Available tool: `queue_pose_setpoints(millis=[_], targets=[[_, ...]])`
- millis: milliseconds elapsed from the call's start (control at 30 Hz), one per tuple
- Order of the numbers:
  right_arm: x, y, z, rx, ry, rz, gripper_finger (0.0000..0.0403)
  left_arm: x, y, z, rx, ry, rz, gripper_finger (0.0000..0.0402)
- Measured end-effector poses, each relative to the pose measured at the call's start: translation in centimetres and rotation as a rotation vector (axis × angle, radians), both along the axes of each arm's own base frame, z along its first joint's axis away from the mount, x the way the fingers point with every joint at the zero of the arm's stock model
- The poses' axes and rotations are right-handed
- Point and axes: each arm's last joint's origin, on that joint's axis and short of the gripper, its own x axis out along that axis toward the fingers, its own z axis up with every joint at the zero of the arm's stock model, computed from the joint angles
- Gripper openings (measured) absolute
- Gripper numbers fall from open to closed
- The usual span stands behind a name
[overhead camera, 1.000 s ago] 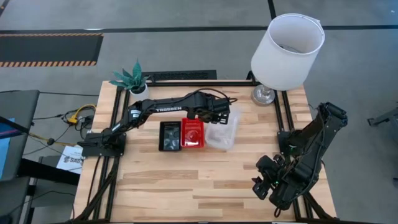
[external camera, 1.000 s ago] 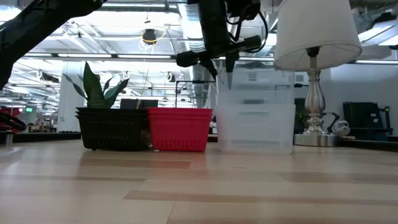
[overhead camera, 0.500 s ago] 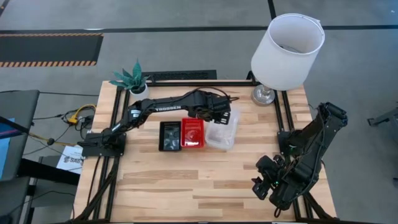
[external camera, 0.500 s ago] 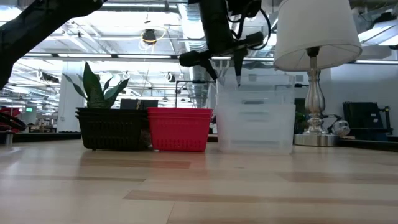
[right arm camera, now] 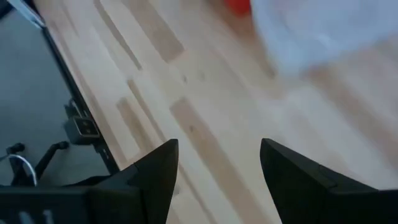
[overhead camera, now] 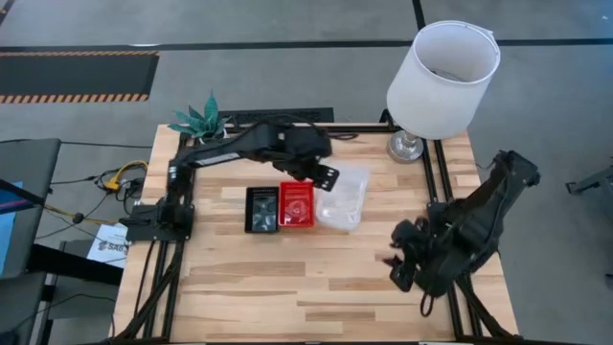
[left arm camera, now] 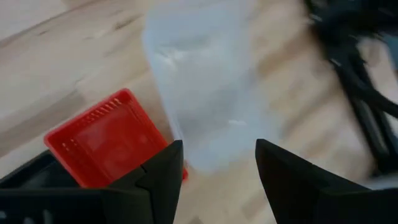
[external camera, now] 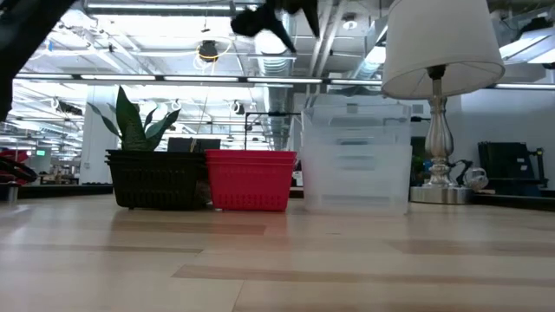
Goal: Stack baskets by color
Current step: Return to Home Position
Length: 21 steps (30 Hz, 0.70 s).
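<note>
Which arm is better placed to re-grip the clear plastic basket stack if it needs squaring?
Left, probably. The left hand hangs open over the clear plastic basket stack, next to the red basket stack; the right hand is open but farther off, near the table's right side.

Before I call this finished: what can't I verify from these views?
- Basket count in the black stack and red stack: high view looks straight down; low view's rims too fine.
- Clear stack: blurred in both wrist views.
- Left gripper: cut off by low view's top edge.
- Right gripper: outside the low view.
</note>
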Motion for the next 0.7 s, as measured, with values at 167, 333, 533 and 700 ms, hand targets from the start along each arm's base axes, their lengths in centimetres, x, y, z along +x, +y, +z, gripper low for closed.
queue_pose_setpoints(millis=[167, 333, 533, 700], targets=[[-0.5, -3.0, 5.1, -0.112, -0.146, 0.162, 0.0249, -3.9, -1.1, 5.0, 0.066, -0.123, -0.152, 0.0188], [-3.2, -7.5, 10.0, -0.319, -0.227, 0.368, 0.0249, -9.5, -1.4, 9.8, 0.194, -0.222, -0.239, 0.0187], [-7.4, -12.4, 12.5, -0.398, -0.376, 0.218, 0.0249, -17.4, -1.9, 13.5, 0.368, -0.227, -0.376, 0.0187], [-10.9, -15.1, 12.1, -0.355, -0.539, 0.13, 0.0249, -22.4, -2.6, 15.8, 0.565, -0.341, -0.384, 0.0187]])
